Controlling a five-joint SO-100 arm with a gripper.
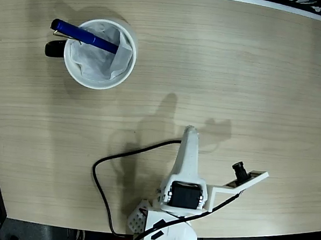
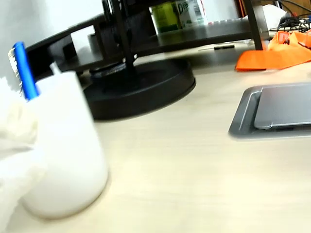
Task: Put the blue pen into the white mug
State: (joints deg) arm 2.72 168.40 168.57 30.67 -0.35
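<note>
Pen in mug, job apparently done: seen from the fixed overhead view, the slim glossy deep-blue pen (image 1: 85, 36) with its silver wire clip lies slanted across the round white mug (image 1: 129, 64), cap end jutting over the left rim beside the black handle (image 1: 54, 49), lower end sunk in the crumpled white paper lining (image 1: 96, 60). The mug stands upright at the upper left of the pale wood-grain counter (image 1: 233, 75). Further right and well apart from it, the white five-joint arm (image 1: 188, 159) is drawn back toward the near edge, its black cable (image 1: 105, 195) looping to the left and its small wrist camera (image 1: 239, 170) out to the right. Its jaws hold nothing that can be seen; whether they are spread or pressed together cannot be told from either view. In the wrist view the mug sits at the left edge with the pen's blue top standing above the rim, then a black round stand base (image 2: 141, 90), then a grey metal floor-box plate (image 2: 272, 111) set into the counter, with orange cloth (image 2: 277, 51) beyond. Judged from this, the placing is complete and little remains beyond the arm settling at rest.
</note>
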